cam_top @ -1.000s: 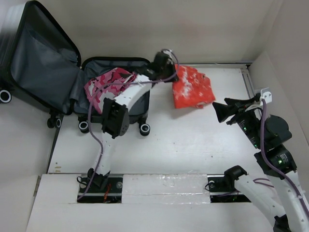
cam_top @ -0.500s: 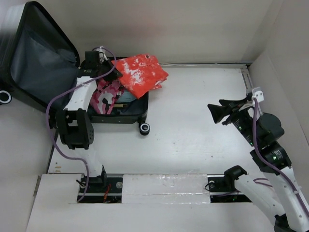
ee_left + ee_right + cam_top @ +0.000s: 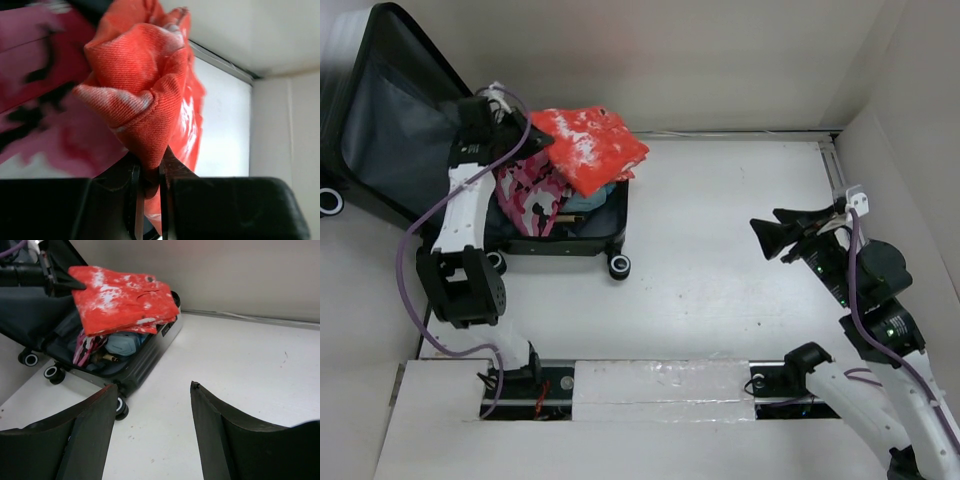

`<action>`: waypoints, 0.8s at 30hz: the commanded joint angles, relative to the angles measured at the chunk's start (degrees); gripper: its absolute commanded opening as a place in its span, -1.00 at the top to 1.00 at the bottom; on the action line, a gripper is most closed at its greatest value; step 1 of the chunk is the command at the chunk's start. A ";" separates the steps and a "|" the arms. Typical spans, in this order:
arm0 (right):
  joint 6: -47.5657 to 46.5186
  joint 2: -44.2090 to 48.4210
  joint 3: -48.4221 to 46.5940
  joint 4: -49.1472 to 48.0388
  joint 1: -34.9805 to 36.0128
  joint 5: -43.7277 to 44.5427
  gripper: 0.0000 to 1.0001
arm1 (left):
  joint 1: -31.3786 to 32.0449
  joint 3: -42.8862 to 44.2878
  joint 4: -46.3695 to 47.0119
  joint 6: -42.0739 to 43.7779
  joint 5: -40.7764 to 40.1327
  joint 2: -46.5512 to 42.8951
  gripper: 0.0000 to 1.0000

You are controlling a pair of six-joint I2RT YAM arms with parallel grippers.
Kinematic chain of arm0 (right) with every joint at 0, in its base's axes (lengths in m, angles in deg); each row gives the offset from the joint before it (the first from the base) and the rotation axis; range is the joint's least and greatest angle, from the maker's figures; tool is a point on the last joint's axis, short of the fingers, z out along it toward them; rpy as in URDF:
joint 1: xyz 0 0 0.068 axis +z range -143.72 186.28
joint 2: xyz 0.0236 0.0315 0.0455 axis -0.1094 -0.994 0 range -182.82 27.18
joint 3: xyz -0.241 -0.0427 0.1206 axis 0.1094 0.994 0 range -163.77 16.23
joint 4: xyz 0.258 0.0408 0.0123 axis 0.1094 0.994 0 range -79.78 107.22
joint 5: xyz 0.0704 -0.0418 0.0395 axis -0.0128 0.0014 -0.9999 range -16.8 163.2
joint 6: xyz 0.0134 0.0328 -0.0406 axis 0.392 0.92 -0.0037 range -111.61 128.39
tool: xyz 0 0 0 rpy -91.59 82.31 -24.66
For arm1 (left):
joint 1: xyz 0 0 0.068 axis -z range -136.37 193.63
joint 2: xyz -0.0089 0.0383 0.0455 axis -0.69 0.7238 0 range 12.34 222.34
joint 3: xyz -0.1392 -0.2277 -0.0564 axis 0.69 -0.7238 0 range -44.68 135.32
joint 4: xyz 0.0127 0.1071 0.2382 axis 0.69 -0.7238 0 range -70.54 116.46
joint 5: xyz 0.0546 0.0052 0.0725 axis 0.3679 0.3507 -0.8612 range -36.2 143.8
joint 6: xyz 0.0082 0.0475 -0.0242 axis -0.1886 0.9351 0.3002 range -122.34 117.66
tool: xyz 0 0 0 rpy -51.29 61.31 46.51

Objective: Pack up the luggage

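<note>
You face one white table [image 3: 720,290] boxed in by pale walls [image 3: 740,60]. One luggage [image 3: 570,243] lies open at the far-left corner, its lid tilted back. There are three soft items. A pink patterned garment [image 3: 530,195] and a pale blue bundle [image 3: 122,344] sit inside, with a red-and-white garment [image 3: 590,148] above them. Your left gripper [image 3: 535,140] pinches the red-and-white garment; the left wrist view shows the fold clamped. Your right gripper [image 3: 770,238] hangs spread, well apart.
</note>
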 commanded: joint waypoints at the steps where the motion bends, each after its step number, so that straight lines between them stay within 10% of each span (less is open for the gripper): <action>1: 0.39 0.64 -0.27 -1.68 0.38 -0.78 -0.31 | -7.08 -6.05 7.46 -1.57 -8.33 -8.45 1.00; 13: 0.39 -0.67 2.19 -2.73 0.38 -2.01 -0.31 | -13.86 -22.06 7.28 -0.51 -20.65 -7.23 0.98; 16: 0.39 -2.08 2.72 -4.04 0.38 -3.41 -0.31 | -13.86 -26.19 8.15 -0.51 -21.79 -9.33 0.46; 18: 0.39 -2.70 3.86 -4.75 0.38 -4.04 -0.31 | -12.02 -27.95 9.30 0.29 -25.20 -14.06 -0.29; 24: 0.39 -4.28 5.45 -6.77 0.38 -5.17 -0.31 | -5.26 -29.19 9.92 0.90 -38.89 -30.30 -0.48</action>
